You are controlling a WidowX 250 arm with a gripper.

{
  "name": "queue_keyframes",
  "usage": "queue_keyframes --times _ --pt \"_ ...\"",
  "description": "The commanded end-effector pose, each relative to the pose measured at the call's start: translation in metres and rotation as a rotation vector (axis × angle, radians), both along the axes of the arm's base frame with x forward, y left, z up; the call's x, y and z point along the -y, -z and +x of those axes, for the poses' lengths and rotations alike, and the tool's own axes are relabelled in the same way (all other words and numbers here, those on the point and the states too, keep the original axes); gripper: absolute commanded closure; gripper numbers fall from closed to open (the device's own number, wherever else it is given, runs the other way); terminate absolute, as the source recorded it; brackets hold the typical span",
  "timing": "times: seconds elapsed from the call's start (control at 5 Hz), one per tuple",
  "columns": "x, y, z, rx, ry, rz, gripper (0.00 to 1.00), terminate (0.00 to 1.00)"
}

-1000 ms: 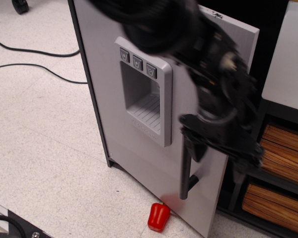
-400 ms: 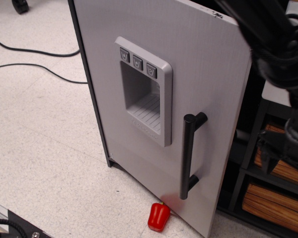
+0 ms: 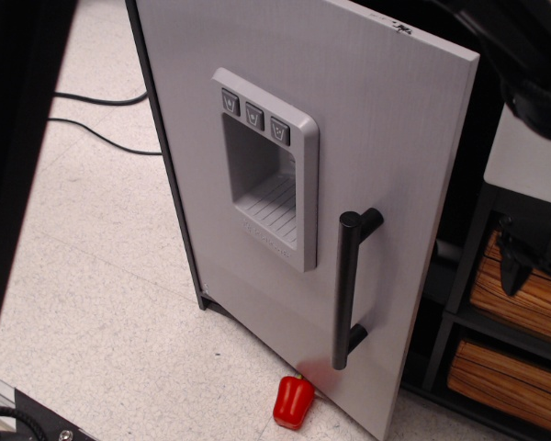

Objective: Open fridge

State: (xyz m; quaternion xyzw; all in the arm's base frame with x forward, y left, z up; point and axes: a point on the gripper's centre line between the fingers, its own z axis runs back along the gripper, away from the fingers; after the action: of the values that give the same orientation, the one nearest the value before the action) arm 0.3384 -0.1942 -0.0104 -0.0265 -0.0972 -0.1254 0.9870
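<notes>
The fridge [image 3: 376,138] fills the middle of the view, with a brushed silver-grey door in a black frame. Its door stands slightly ajar, the handle side swung out from the dark frame behind. The long vertical black bar handle [image 3: 348,290] is free, with nothing on it. The grey three-button dispenser recess [image 3: 266,170] sits left of the handle. My black arm [image 3: 523,50] comes in at the top right. My gripper [image 3: 522,259] hangs at the right edge, apart from the door and in front of the shelf unit. It is dark and partly cut off, so its jaws are unclear.
A red toy pepper [image 3: 293,401] lies on the floor at the door's lower corner. The dark shelf unit with wooden-look drawers [image 3: 519,303] stands right of the fridge. Black cables [image 3: 101,97] cross the floor at left. A dark blurred shape [image 3: 18,138] covers the left edge.
My arm and gripper have moved from in front of the handle off to the right, leaving the handle bare. A dark shape has come in at the left edge.
</notes>
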Motion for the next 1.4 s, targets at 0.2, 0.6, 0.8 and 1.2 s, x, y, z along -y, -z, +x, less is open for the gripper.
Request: queue_keyframes --times 0.2,0.6,0.8,1.2 --pt "-0.044 -0.028 -0.015 0.065 -0.003 0.149 0.0 0.0" --pt "-0.072 -0.036 -0.045 0.116 -0.014 0.163 0.0 0.0" --pt "-0.094 -0.04 -0.061 0.121 -0.025 0.174 0.0 0.0" --pt "-0.156 -0.038 -0.08 0.11 -0.051 0.2 0.0 0.0"
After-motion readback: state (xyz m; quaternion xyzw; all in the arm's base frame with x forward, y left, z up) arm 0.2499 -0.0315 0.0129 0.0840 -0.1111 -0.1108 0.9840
